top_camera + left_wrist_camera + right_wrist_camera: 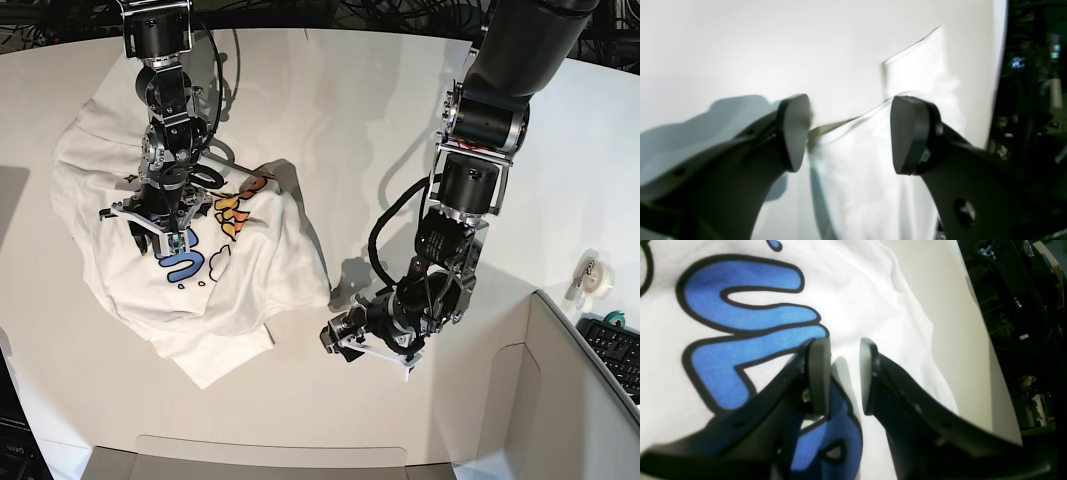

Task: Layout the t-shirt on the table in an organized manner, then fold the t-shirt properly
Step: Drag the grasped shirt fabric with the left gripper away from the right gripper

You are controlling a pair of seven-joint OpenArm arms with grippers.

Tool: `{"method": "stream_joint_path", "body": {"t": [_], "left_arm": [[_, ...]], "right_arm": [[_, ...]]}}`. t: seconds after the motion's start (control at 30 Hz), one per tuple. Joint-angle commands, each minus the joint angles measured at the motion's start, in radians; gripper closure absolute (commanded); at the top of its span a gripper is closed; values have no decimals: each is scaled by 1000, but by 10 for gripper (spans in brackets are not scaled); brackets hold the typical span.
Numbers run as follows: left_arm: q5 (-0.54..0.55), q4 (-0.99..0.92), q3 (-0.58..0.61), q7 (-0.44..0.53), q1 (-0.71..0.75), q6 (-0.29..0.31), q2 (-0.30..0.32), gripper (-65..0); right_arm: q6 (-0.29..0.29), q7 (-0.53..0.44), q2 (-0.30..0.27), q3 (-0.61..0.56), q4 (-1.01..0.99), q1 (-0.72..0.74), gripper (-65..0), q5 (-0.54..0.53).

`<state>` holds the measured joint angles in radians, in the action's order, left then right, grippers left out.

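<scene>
The white t-shirt lies crumpled on the left part of the white table, print side up, with blue and orange letters showing. My right gripper hovers just over the print, its jaws slightly apart and empty; in the right wrist view the right gripper sits above a blue letter. My left gripper is low over the table, just right of the shirt's lower right edge. In the left wrist view the left gripper is partly open, with white shirt cloth beyond the jaws.
A grey box-like panel stands at the bottom right, with a keyboard and a tape roll beside it. The table's curved front edge runs below the shirt. Dark clutter lies past the table edge.
</scene>
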<state>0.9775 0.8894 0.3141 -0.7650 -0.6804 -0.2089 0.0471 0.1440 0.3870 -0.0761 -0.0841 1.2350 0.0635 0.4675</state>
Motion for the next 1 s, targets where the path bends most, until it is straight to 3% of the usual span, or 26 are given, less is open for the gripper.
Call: {"method": "stream_joint_path", "body": {"t": [0.0, 0.33, 0.57, 0.73, 0.97], "left_arm": [[10, 18, 1, 6, -38, 15, -8, -370], [7, 17, 32, 12, -38, 15, -88, -370], [7, -23, 193, 140, -38, 10, -109, -369], [7, -34, 207, 155, -38, 9, -118, -369], [7, -32, 213, 151, -61, 7, -122, -369]], "right_arm": [[-93, 99, 19, -13, -18, -29, -160, -69], [-94, 99, 29, -13, -18, -38, -160, -69], [-97, 108, 28, -13, -16, -78, -160, -68], [-99, 109, 11, -18, -16, -159, -160, -66], [-97, 109, -52, -165, -18, -241, -160, -66]]}}
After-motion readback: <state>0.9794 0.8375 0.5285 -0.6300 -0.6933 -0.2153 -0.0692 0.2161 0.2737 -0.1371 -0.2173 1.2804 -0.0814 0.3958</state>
